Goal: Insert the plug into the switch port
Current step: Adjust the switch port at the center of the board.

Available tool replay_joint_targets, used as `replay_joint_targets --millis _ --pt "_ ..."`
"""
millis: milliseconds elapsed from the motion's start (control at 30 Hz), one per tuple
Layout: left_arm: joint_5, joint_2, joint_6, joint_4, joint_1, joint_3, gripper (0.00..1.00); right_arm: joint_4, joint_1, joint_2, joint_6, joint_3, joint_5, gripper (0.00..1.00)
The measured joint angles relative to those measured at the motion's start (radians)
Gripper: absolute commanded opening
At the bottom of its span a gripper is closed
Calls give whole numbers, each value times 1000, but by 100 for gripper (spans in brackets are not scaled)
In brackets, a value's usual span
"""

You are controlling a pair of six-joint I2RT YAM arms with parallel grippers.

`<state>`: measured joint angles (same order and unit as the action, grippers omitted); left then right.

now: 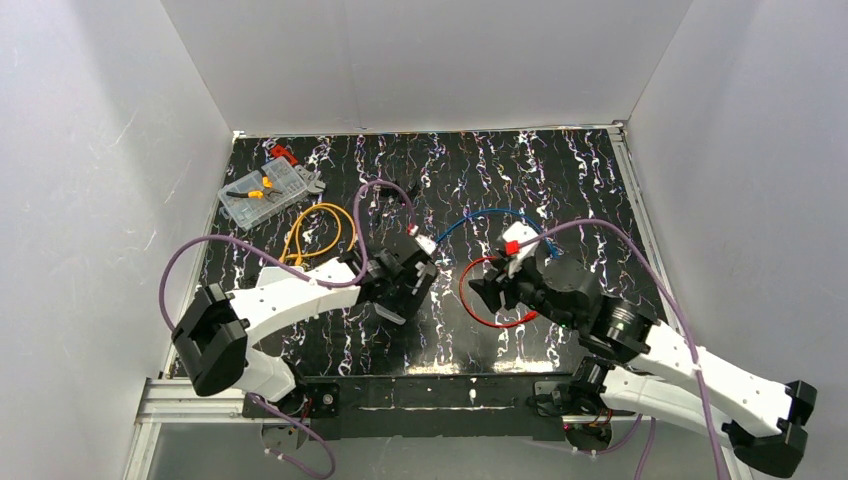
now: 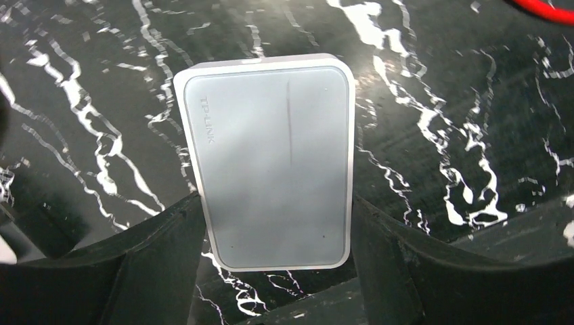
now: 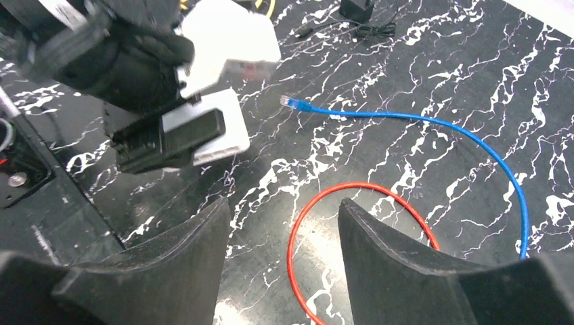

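Note:
The pale grey-white switch box (image 2: 271, 162) is held up above the black marbled table, long edge running away from the left wrist camera. My left gripper (image 2: 277, 203) is shut on its near end, one black finger against each long side. The port is hidden in every view. In the right wrist view the box (image 3: 229, 125) shows under the left gripper's fingers (image 3: 169, 139). A blue cable (image 3: 474, 145) ends in a clear plug (image 3: 290, 101) lying on the table right of the box. My right gripper (image 3: 283, 201) is open and empty above a red cable loop (image 3: 298, 223).
A clear parts box (image 1: 265, 190) sits at the far left. A yellow cable coil (image 1: 315, 230) lies near it. A black adapter with its cord (image 3: 359, 10) lies at the back. Grey walls close in the table on three sides.

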<state>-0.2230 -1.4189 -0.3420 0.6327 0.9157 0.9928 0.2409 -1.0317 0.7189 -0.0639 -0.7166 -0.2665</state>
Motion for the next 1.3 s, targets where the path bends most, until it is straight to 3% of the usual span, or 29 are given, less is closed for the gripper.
replay_joint_targets --millis 200,400,600,733,833,1300 --pt "2 -100 87 -40 103 12 0 64 0 -172 -4 29 77 66" --pt "27 -226 163 -95 131 26 1 142 0 -273 -11 42 161 66" --pt "80 -243 212 -165 141 26 46 214 0 -289 -21 42 189 66" --pt "89 -248 229 -187 148 26 69 237 0 -287 -26 42 192 66" --pt "84 -248 245 -191 149 26 96 237 0 -284 -28 42 192 66" --pt "13 -112 227 -180 158 12 98 269 0 -279 -31 42 185 66"
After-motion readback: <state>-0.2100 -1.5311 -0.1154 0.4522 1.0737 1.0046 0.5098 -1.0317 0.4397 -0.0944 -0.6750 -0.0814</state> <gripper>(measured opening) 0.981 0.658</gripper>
